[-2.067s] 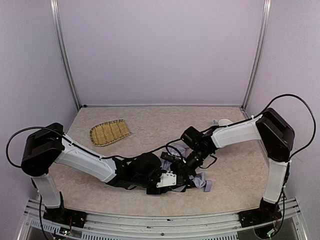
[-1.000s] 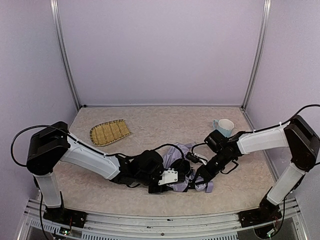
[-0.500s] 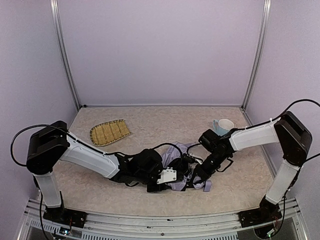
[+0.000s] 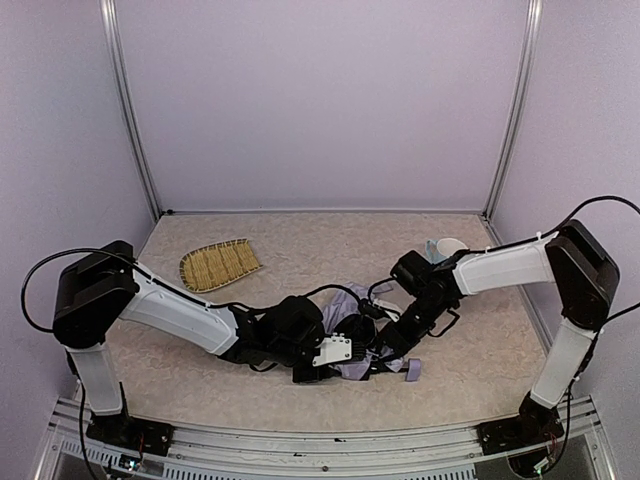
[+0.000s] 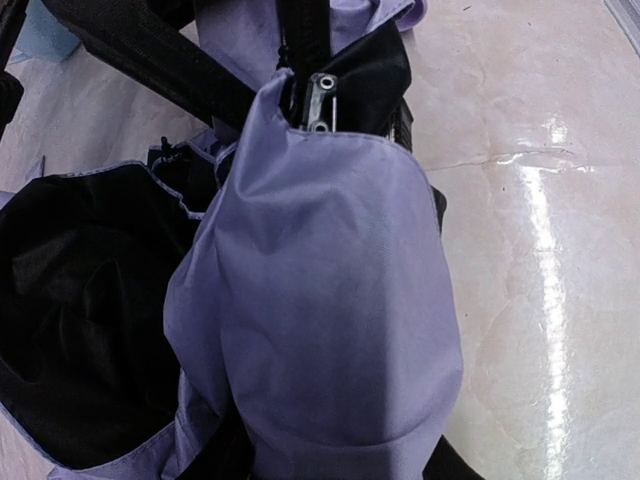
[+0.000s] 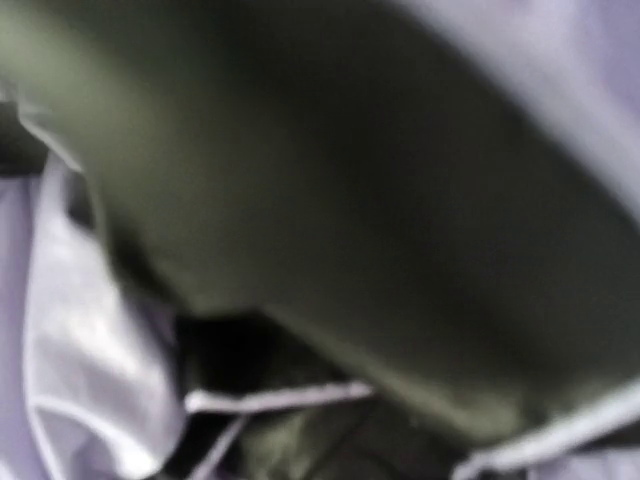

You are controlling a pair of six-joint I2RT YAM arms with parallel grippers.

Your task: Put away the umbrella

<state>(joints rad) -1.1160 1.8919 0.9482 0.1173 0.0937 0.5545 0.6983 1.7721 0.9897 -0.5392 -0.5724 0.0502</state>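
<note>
The umbrella [image 4: 343, 312] lies crumpled on the table's near middle, lavender fabric with black underside showing. My left gripper [image 4: 352, 356] lies low against its near side. In the left wrist view a bundled fold of the umbrella [image 5: 320, 300] fills the space between dark finger edges at the bottom corners, and black ribs [image 5: 305, 40] stick out beyond. My right gripper [image 4: 386, 343] presses into the fabric from the right. The right wrist view is a blur of the umbrella's [image 6: 350, 200] black lining and pale seams, and its fingers are hidden.
A woven straw tray [image 4: 220, 264] lies at the back left. A pale blue mug [image 4: 446, 247] stands at the back right, partly behind the right forearm. Metal posts rise at both back corners. Cables loop over the umbrella.
The right arm has swung left and back, so its gripper sits deeper in the umbrella's folds and the forearm now covers part of the mug. The left arm has barely moved.
</note>
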